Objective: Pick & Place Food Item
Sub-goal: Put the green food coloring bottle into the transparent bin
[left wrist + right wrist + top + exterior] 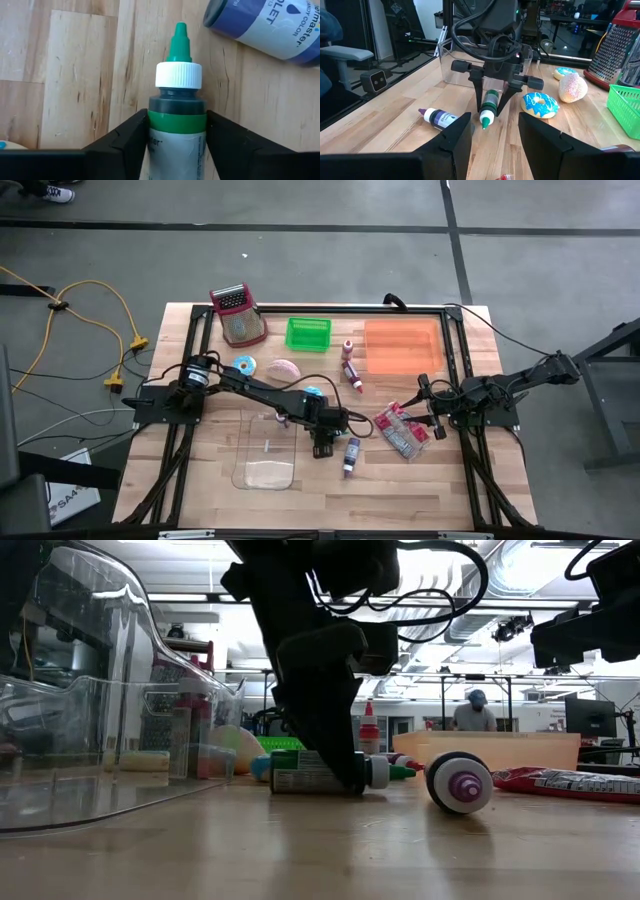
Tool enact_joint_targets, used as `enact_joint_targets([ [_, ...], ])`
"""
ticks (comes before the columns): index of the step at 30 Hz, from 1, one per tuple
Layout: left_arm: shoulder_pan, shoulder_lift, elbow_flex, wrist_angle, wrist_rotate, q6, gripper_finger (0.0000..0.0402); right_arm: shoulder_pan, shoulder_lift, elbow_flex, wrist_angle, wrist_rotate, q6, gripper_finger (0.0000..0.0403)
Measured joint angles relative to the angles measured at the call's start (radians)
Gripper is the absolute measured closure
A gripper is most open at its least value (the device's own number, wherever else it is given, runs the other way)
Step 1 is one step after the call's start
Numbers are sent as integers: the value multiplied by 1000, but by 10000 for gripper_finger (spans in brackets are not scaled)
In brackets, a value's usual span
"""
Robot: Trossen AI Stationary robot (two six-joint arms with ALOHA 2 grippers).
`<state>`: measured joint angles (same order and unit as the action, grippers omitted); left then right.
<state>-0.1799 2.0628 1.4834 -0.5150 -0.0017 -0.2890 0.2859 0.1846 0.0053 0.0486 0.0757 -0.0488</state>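
The left gripper [176, 145] pinches the green bottle [177, 120] lying mid-tabletop; round, it may roll free, seemingly barely clamped. The right gripper [495, 135] waits open near the right edge.

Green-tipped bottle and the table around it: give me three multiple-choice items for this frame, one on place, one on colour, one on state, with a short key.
1. Where is the green-tipped bottle?
A. In the green basket
B. Lying on the wooden table between the left end effector's fingers
C. Inside the orange bin

2. What colour is the icing on the donut beside that bottle?
A. Blue
B. Yellow
C. Black

3. How is the right end effector?
A. Shut on the violet bottle
B. Holding the grater
C. Open, holding nothing

Key: 1 B, the left wrist view shows the left end effector with a finger at each side of the bottle. 2 A, blue with sprinkles in the right wrist view. 3 C, its fingers stand apart with nothing between.
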Motion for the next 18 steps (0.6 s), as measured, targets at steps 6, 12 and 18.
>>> enact_joint_targets([
  [6, 0, -1, 1, 1, 0, 0, 262, 0, 0, 0, 0, 0, 0, 251],
  [12, 0, -2, 1, 16, 7, 4, 265, 0, 0, 0, 0, 0, 0, 251],
  [18, 9, -39, 2, 47, 40, 31, 266, 0, 0, 0, 0, 0, 0, 251],
])
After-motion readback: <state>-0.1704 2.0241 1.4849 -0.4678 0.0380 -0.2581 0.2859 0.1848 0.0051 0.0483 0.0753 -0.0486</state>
